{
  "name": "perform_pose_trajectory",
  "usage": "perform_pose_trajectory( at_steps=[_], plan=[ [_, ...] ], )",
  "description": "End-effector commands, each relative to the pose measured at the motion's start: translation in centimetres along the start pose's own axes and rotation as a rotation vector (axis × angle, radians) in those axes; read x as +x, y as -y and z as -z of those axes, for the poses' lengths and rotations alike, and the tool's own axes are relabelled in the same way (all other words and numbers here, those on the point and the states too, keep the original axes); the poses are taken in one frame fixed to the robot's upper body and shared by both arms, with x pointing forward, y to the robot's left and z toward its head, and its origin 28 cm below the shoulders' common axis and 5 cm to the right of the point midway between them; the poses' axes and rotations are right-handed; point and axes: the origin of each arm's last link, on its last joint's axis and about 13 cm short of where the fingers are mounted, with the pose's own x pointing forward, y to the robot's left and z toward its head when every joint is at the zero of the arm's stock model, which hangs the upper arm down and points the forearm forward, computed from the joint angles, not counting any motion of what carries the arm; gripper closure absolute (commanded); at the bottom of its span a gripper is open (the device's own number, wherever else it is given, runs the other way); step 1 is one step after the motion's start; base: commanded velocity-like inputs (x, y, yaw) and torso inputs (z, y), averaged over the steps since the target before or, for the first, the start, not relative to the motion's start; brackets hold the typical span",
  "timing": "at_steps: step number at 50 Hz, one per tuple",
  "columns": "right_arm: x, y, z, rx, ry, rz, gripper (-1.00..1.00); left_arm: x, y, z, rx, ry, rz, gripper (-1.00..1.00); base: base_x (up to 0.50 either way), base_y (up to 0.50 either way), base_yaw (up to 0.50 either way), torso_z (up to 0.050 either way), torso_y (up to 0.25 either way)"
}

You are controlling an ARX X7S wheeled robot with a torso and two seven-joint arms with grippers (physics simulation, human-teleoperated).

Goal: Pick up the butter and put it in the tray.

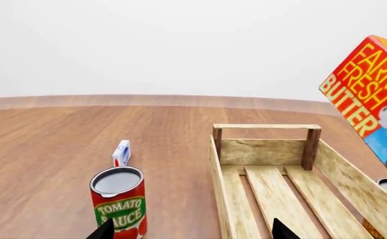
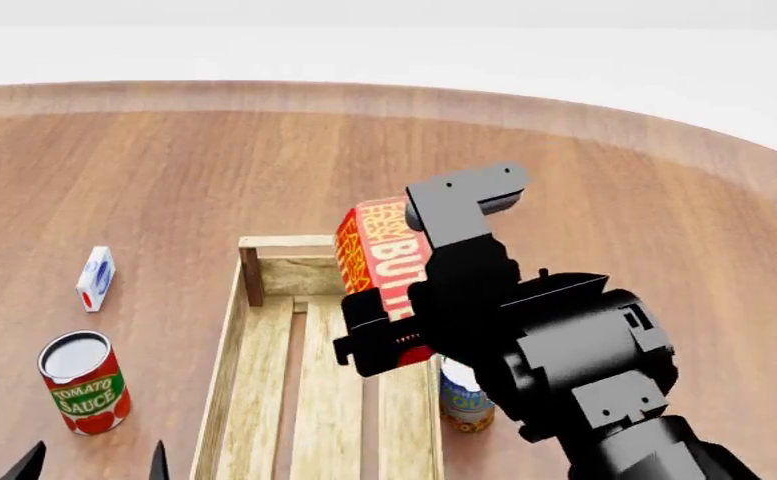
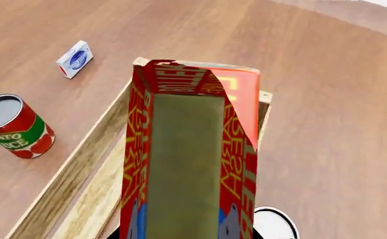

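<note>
Table [image 2: 655, 200] big, round, wood. Tray [image 2: 223, 350] mid-table, slats bare. Right tool [image 2: 385, 345] clenched on butter [image 2: 385, 250], carton held up in air over tray's right wall, tilted. Left tool [image 2: 91, 462] low beside tomato sauce can [image 2: 84, 383], fingers spread, holding nothing. Risk imo: carton releases on wall edge, tips outward onto second can [image 2: 466, 398] just outside. Small white-blue carton [image 2: 95, 277] well clear.

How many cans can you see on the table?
2. The tomato sauce can stands on the table left of the tray. A second can stands just right of the tray, partly hidden by the right arm. Others might be hidden behind it.
</note>
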Motion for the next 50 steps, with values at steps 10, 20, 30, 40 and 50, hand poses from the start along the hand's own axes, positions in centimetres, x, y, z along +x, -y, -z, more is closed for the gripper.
perform_pose_trajectory(
  at_steps=[10, 20, 30, 40, 50],
  plan=[
    [3.9, -3.5, 1.6, -0.003, -0.041, -0.054, 1.0, -0.2, 0.1, 0.0, 0.002, 0.003, 0.004, -1.0, 0.0, 0.0, 0.0, 0.0, 0.001],
    [4.6, -4.1, 4.1, -0.013, -0.122, -0.033, 1.0, -0.5, 0.2, -0.2, 0.0, 0.007, 0.005, -1.0, 0.0, 0.0, 0.0, 0.0, 0.001],
    [4.8, -4.6, 5.8, -0.048, -0.187, -0.048, 1.0, -0.5, 0.2, -0.1, -0.002, 0.007, 0.006, -1.0, 0.0, 0.0, 0.0, 0.0, 0.001],
    [5.0, -5.0, 7.4, -0.11, -0.246, -0.065, 1.0, -0.6, 0.3, 0.1, 0.0, 0.003, 0.012, -1.0, 0.0, 0.0, 0.0, 0.001, 0.001],
    [5.1, -5.3, 8.6, -0.135, -0.291, -0.081, 1.0, -0.8, 0.4, 0.1, 0.003, 0.002, 0.019, -1.0, 0.0, 0.0, 0.0, 0.0, 0.0]
  ],
)
